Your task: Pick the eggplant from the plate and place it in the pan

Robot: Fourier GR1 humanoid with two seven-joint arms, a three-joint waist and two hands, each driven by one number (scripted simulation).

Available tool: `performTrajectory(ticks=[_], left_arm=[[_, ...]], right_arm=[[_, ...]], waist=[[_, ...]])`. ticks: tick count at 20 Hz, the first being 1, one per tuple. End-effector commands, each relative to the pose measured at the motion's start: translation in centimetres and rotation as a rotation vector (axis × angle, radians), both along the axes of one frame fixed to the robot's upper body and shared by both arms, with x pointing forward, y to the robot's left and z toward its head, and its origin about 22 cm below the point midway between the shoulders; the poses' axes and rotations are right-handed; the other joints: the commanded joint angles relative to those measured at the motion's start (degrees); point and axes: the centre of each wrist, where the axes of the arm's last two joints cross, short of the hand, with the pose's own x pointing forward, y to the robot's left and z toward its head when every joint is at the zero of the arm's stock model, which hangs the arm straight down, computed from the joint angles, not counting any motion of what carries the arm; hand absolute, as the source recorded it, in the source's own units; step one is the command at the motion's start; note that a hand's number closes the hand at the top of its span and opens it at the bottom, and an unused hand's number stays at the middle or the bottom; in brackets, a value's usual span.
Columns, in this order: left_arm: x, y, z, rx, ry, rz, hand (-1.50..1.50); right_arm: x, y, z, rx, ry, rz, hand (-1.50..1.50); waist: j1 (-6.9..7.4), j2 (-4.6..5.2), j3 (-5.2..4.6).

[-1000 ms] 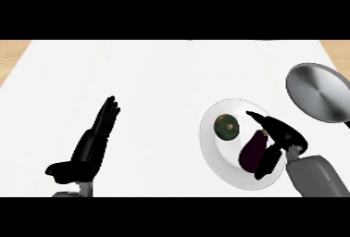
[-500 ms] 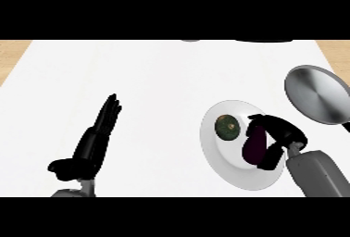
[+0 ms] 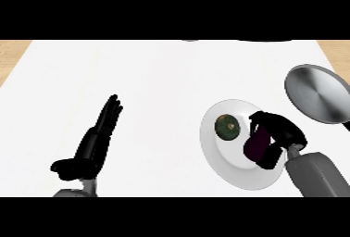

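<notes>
The black right hand (image 3: 277,134) has its fingers curled round the dark purple eggplant (image 3: 256,147) on the round white plate (image 3: 236,178), evidently to carry it to the grey metal pan (image 3: 318,92) just to the far right.

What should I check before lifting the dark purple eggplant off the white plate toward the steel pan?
1. Right hand curled round the dark purple eggplant: ok.
2. Eggplant clear of the white round plate: cannot tell.
3. Grey steel pan holds nothing: ok.
4. Round green item on the plate apart from the hand: ok.
5. Left hand open, away from the path: ok.
</notes>
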Motion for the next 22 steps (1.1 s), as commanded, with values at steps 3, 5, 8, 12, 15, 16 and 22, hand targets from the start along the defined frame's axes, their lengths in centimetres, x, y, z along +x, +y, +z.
performTrajectory(ticks=[3,5,8,12,15,16,22], left_arm=[[0.5,-0.6,-0.2,0.004,-0.004,0.011,0.00],[0.1,-0.5,0.7,0.002,0.010,0.010,0.00],[0.8,0.4,0.2,-0.001,0.001,0.020,0.00],[0.1,0.1,-0.2,-0.012,0.014,0.009,0.00],[0.4,-0.7,-0.5,-0.009,0.007,0.017,0.00],[-1.5,1.0,0.6,-0.003,-0.001,0.006,0.00],[-0.9,0.9,-0.9,-0.009,0.008,0.018,0.00]], right_arm=[[-1.4,1.8,1.1,0.000,-0.182,-0.032,1.50],[-3.0,1.7,1.1,0.000,-0.266,0.019,1.50],[-2.7,1.7,5.7,0.011,-0.395,0.051,1.50],[-5.0,2.5,8.7,0.007,-0.629,-0.019,1.50],[-5.2,2.2,10.6,0.067,-0.748,-0.069,1.50],[-5.5,2.2,11.1,0.109,-0.755,-0.126,1.50],[-6.8,-0.8,12.4,0.214,-0.779,-0.299,1.50]], waist=[[-0.48,0.85,0.85],[-0.54,0.77,0.87],[-0.83,0.75,0.84],[-1.38,0.52,0.82],[-0.93,0.76,0.85],[-0.32,0.58,0.87],[-0.59,0.87,0.86]])
